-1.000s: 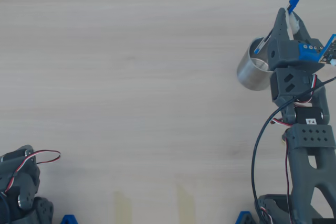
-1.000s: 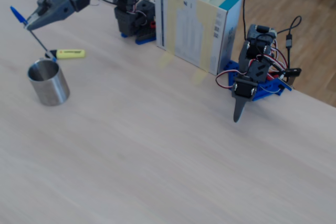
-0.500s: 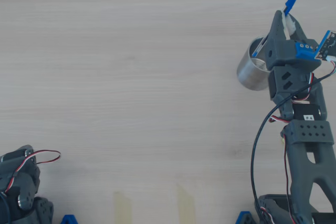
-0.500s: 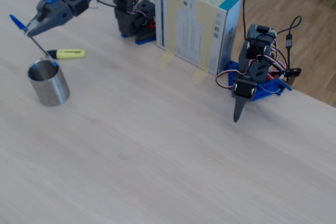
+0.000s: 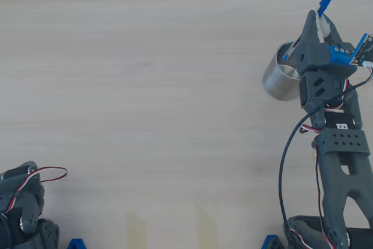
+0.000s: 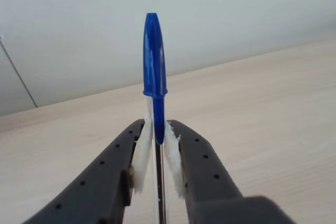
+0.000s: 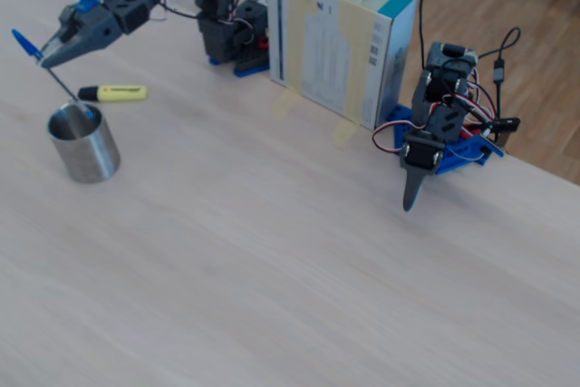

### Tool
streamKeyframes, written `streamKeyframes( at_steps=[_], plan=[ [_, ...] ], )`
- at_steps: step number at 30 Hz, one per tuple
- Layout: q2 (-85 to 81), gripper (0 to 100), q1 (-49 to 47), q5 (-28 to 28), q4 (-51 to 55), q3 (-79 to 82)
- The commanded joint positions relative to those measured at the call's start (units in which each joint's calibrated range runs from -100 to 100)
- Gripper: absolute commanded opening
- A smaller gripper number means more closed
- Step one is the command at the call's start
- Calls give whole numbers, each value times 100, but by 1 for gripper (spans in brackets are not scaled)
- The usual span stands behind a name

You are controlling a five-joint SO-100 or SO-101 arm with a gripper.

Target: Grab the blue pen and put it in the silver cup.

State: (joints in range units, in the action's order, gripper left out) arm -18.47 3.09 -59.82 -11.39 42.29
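My two dark fingers (image 6: pixel 126 171) rise from the bottom edge and meet in the middle, each with a white pad (image 6: pixel 142 153) on its inner face. My gripper (image 6: pixel 156 129) is clamped on the blue pen (image 6: pixel 154 77), which stands upright between the pads. Its bright blue cap sticks up well above my fingertips, and its clear barrel with the dark ink tube runs down between my fingers to the bottom edge. Behind lies the pale wooden table (image 6: pixel 273 108), and past its far edge a plain light wall (image 6: pixel 236 9).
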Motion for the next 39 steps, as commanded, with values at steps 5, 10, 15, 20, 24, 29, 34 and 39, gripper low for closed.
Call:
streamKeyframes(
  at_steps=[5,10,15,20,24,29,34,39],
  plan=[
    [176,2,22,73,-452,-497],
    [309,2,127,182,-701,-506],
    [334,2,171,187,-701,-506],
    [475,2,179,291,-701,-551],
    [675,2,179,328,-701,-787],
    [924,2,179,338,-701,-995],
    [1123,2,179,458,-701,-1041],
    [1256,2,179,473,-701,-1014]
  ],
)
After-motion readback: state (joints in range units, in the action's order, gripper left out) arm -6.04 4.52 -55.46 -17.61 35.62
